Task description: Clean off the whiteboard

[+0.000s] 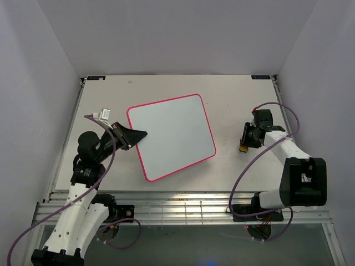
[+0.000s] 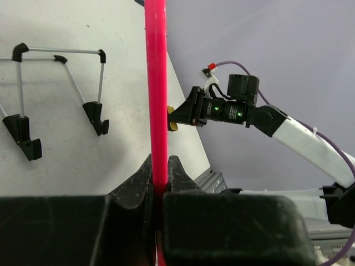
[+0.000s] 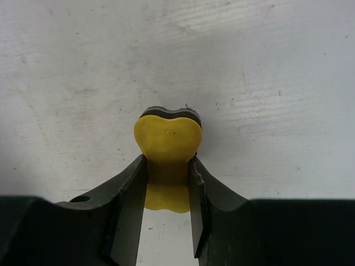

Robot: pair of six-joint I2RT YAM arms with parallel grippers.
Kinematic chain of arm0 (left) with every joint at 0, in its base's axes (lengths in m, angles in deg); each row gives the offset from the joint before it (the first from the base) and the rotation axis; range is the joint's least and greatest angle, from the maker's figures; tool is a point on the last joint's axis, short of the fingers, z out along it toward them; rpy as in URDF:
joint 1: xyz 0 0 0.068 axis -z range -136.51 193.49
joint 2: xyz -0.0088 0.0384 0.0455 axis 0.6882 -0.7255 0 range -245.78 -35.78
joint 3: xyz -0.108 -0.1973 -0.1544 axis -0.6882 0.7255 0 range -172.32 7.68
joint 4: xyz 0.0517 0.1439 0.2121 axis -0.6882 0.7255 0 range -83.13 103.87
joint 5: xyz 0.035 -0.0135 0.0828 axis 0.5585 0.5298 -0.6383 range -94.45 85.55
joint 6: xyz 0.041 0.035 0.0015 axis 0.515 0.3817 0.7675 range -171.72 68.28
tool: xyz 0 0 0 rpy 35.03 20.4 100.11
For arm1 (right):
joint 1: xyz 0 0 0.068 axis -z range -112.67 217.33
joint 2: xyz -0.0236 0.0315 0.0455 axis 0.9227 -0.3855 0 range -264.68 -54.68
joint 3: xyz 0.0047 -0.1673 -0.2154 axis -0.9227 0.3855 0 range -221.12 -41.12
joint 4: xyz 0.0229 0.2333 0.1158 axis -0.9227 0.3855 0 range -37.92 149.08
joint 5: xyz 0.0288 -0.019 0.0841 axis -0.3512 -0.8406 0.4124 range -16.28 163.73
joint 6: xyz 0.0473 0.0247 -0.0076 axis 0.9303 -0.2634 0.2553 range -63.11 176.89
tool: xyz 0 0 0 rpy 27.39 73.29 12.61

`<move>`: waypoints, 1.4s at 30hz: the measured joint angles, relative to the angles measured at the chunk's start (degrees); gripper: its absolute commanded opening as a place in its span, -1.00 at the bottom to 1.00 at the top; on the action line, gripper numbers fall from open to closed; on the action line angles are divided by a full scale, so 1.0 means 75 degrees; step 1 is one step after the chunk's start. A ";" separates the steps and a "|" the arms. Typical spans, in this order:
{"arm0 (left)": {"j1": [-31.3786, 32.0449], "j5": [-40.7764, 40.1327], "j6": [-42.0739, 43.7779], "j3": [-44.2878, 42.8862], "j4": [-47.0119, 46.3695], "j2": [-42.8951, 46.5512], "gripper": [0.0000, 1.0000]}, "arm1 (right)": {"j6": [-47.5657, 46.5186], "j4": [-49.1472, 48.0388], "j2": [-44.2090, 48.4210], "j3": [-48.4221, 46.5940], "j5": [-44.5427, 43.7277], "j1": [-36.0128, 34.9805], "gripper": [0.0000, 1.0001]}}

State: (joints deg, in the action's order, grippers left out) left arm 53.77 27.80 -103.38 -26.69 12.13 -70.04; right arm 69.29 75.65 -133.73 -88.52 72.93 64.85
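The whiteboard (image 1: 172,136), white with a thin pink-red frame, is held askew in the air above the middle of the table, and its upper face shows no marks. My left gripper (image 1: 136,134) is shut on its left edge. In the left wrist view the frame (image 2: 156,83) runs straight up from between the closed fingers of that gripper (image 2: 160,166). My right gripper (image 1: 244,143) is to the right of the board, apart from it, and is shut on the small yellow eraser (image 1: 243,148). In the right wrist view the eraser (image 3: 166,141) is pinched in the gripper (image 3: 166,180) just above the bare table.
A stand of grey metal rods with black joints shows against the white surface left of the frame edge. A small white connector (image 1: 101,115) sits by the left arm. Metal rails (image 1: 177,208) run along the table's near edge, and walls enclose the other three sides.
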 measured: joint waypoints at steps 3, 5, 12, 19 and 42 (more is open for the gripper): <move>0.0000 0.0356 0.0085 0.0023 -0.0277 -0.0452 -1.00 | 0.0003 -0.0009 -0.0134 0.0224 -0.0087 0.0000 -0.34; 0.0000 0.0580 0.0169 0.0026 -0.0423 -0.0627 -1.00 | 0.0003 -0.0012 -0.0201 0.0312 -0.0102 0.0000 -0.28; 0.0003 0.0892 0.0361 0.0035 -0.0769 -0.0417 -1.00 | 0.0035 -0.0017 -0.0221 0.0335 -0.0108 0.0000 -0.07; 0.0003 0.1026 0.0411 0.0219 -0.1005 -0.0265 -1.00 | 0.0061 0.0003 0.0058 0.0335 -0.0160 0.0000 0.11; -0.0050 0.2130 0.0093 0.0595 -0.5986 -0.3092 -1.00 | -0.0201 0.1043 0.4908 -0.0087 0.2503 -0.0006 0.80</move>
State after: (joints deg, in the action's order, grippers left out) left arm 53.40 43.78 -102.68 -22.23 -32.76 -93.23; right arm 67.78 83.48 -96.92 -89.17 91.70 64.80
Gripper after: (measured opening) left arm 0.131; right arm 0.900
